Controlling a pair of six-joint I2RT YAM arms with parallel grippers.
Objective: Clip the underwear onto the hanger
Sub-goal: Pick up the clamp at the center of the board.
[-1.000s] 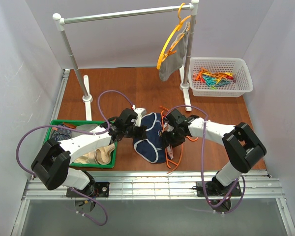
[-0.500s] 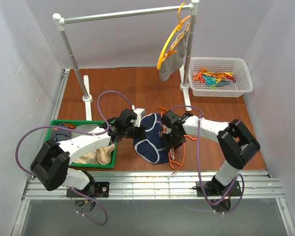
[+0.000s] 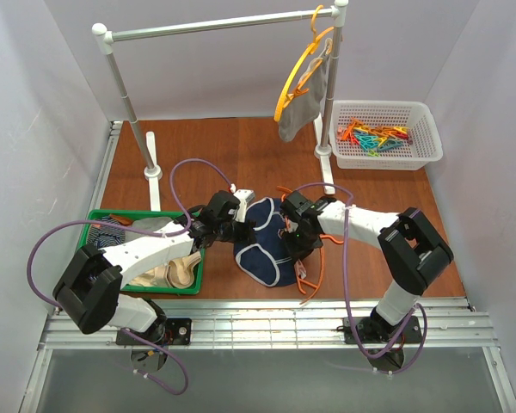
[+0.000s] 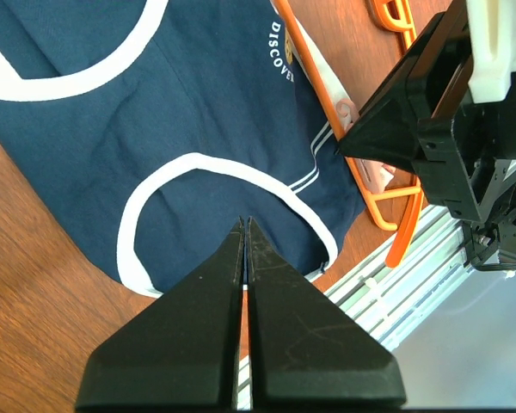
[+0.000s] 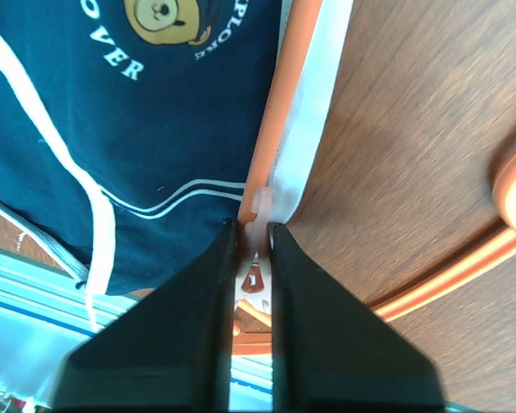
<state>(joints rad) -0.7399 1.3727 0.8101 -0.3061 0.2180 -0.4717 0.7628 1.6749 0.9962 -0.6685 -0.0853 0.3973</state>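
Overhead view: navy underwear (image 3: 260, 245) lies spread on the brown bench (image 3: 198, 142), centre of frame and a little toward the bottom. Red-orange hanger (image 3: 316, 262) lies along its right edge, one end reaching toward the lower edge. Left tool (image 3: 239, 230) sits at the garment's left edge, right tool (image 3: 297, 239) at its right edge over the hanger. Green tray (image 3: 200, 271) holding beige underwear (image 3: 174, 274) at lower left. Rail (image 3: 215, 24) across the top carries a yellow-orange hanger (image 3: 294, 73) with grey underwear (image 3: 299, 112). White basket (image 3: 387, 160) of coloured clips (image 3: 374, 136) at upper right.

Left wrist view: left tool (image 4: 245, 222) has its fingers pressed together, only a hairline slit between them, with nothing seen in it. Tips sit over the white-piped leg opening of the underwear (image 4: 198, 112). Hanger (image 4: 402, 225) runs down the right side, and the black tip of the right tool (image 4: 342, 144) meets it there.

Right wrist view: right tool (image 5: 252, 228) is narrowed to a slim gap, clamped on a pale clip (image 5: 260, 206) on the hanger (image 5: 271, 129) bar. Underwear (image 5: 155, 112) fills the upper left — bare bench (image 5: 413, 129) to the right.
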